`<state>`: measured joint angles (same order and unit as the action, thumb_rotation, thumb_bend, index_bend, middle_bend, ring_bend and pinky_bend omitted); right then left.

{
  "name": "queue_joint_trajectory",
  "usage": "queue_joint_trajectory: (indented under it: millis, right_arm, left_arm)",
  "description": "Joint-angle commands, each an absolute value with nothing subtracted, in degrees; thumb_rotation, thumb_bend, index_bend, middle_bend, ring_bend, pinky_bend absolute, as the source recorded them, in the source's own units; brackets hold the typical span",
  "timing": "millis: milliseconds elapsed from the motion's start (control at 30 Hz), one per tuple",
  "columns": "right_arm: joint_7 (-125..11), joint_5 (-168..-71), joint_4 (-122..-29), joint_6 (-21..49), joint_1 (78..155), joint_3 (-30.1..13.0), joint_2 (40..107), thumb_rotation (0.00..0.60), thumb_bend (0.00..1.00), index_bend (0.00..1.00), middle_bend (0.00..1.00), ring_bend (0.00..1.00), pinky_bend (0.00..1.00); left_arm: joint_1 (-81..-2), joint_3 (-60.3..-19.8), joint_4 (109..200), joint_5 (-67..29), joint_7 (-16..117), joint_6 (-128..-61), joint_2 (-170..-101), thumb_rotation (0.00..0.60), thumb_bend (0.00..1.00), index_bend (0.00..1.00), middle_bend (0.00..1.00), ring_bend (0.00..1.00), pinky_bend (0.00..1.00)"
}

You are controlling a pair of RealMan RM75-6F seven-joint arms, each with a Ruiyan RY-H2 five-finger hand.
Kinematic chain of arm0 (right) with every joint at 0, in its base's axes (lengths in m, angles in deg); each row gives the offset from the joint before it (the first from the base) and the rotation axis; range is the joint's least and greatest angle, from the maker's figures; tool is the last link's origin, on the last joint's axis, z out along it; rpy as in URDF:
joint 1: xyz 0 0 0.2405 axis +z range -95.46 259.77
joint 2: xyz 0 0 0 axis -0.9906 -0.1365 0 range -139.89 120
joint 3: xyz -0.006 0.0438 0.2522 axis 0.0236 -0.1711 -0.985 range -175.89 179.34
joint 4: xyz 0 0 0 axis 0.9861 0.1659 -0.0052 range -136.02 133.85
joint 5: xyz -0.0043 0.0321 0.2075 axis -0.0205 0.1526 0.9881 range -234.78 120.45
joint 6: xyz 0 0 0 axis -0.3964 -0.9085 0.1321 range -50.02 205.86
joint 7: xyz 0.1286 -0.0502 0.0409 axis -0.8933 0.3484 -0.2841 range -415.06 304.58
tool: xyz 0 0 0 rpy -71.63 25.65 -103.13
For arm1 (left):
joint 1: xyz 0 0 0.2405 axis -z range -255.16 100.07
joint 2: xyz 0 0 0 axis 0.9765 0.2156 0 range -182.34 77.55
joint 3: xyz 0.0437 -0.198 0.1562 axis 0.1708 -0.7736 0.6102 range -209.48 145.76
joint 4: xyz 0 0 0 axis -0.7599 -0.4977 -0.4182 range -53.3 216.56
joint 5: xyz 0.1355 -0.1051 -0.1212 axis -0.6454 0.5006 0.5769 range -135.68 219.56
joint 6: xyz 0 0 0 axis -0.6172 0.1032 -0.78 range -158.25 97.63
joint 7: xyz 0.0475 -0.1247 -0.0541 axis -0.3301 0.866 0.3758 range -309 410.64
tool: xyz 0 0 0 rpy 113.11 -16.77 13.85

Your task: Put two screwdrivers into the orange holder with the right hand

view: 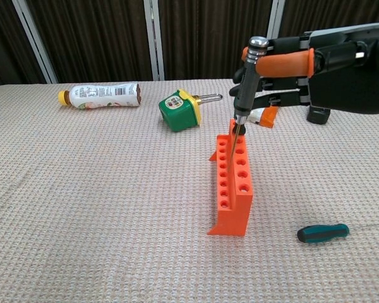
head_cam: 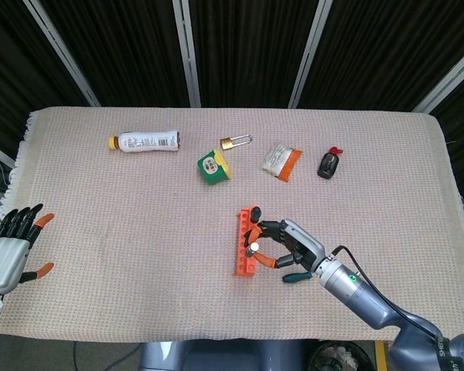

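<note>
The orange holder (head_cam: 244,253) (view: 234,192) stands mid-table, with a green-handled screwdriver (head_cam: 256,211) upright in its far end. My right hand (head_cam: 288,243) (view: 319,60) pinches a slim dark-handled screwdriver (view: 246,85) with a silver cap (head_cam: 254,248), held nearly upright. Its thin shaft points down at the holder's middle holes; I cannot tell whether the tip is inside one. A teal-handled screwdriver (head_cam: 297,276) (view: 323,233) lies on the cloth to the right of the holder. My left hand (head_cam: 12,249) hovers off the table's left edge, fingers spread and holding nothing.
Along the back lie a white bottle (head_cam: 145,141) (view: 101,95), a green box (head_cam: 213,167) (view: 179,110), a brass padlock (head_cam: 236,141), a snack packet (head_cam: 281,161) and a small black bottle (head_cam: 328,165) (view: 319,114).
</note>
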<state>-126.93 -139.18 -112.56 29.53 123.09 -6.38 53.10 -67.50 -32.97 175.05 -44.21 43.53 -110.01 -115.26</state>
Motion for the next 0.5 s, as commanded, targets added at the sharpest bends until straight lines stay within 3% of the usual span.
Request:
queue_joint_trajectory:
  millis: [33,500]
  right_arm:
    - [-126.03,-138.03,-112.01,30.37,123.19,-6.6,53.71,0.6,0.52,0.65,0.44,0.26,0.23]
    - [-125.65,-137.78,-111.5,32.28,122.94,-7.35,53.5,0.6,0.52,0.65,0.44,0.26,0.23]
  left_arm:
    - [-67.52,-32.97,174.92,-43.98,43.63,-109.87,-115.29,0.599,0.14,0.14,0.0,0.0,0.0]
    - [-67.73,-32.9,175.09,-43.57,43.92,-109.75,-115.12,0.6,0.14,0.14,0.0,0.0,0.0]
